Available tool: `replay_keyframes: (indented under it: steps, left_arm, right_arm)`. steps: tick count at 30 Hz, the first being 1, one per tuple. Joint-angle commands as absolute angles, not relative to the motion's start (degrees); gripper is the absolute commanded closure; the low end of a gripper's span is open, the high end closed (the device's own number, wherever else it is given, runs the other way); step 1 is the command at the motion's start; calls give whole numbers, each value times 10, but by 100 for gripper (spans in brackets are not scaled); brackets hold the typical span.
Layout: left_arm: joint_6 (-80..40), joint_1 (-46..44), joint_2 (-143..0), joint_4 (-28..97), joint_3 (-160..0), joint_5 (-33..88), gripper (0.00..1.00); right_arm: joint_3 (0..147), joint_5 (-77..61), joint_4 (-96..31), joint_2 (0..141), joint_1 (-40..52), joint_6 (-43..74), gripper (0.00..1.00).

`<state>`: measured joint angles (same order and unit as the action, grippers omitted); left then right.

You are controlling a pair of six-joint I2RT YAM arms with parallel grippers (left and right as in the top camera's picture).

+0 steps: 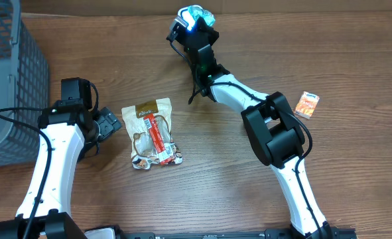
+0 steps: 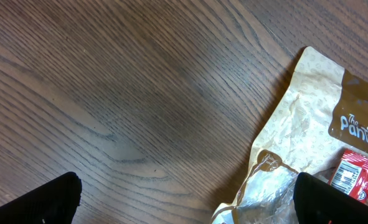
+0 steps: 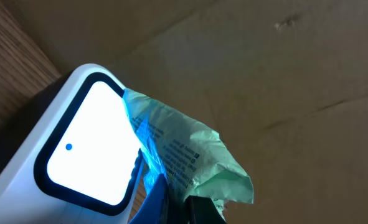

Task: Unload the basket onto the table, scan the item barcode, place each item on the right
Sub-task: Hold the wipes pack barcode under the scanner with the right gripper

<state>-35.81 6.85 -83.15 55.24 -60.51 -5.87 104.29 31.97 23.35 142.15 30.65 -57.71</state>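
Note:
My right gripper (image 3: 182,210) is shut on a pale green crumpled packet (image 3: 196,155) with small printed text. It holds the packet right against the glowing white window of the scanner (image 3: 87,146), whose blue light falls on the packet. From overhead, the packet (image 1: 197,14) and scanner (image 1: 180,28) are at the table's far edge. My left gripper (image 2: 187,208) hangs open low over the wood, holding nothing. Its right finger (image 2: 339,202) is above the edge of a tan snack bag (image 2: 308,143).
The snack bag (image 1: 152,133) lies flat at centre left, just right of the left gripper (image 1: 109,124). A small orange box (image 1: 308,104) lies at the right. A grey mesh basket (image 1: 10,79) fills the far left. A cardboard wall stands behind the scanner.

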Motion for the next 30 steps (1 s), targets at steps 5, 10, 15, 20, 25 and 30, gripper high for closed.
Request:
replay_keyframes:
  steps: [5,10,15,20,25,30]
  left_arm:
    - [-351,69,-832,552,-605,-66,0]
    - [-351,69,-832,552,-605,-66,1]
    - [-351,69,-832,552,-605,-66,0]
    - [-351,69,-832,552,-605,-66,0]
    - [-351,69,-832,552,-605,-66,0]
    - [-351,69,-832,552,-605,-66,0]
  right_arm:
    - [1051,324,230,1422,327,-575,96]
    - [1051,352,228,1422,335,-574,96]
    - [1051,361,190,1422,340,-570,96]
    - [1051,373,172,1422,348,-570,96]
    - [1051,418,226,1418,353,-571,96]
    - [1051,424,229,1373,354,-555,96]
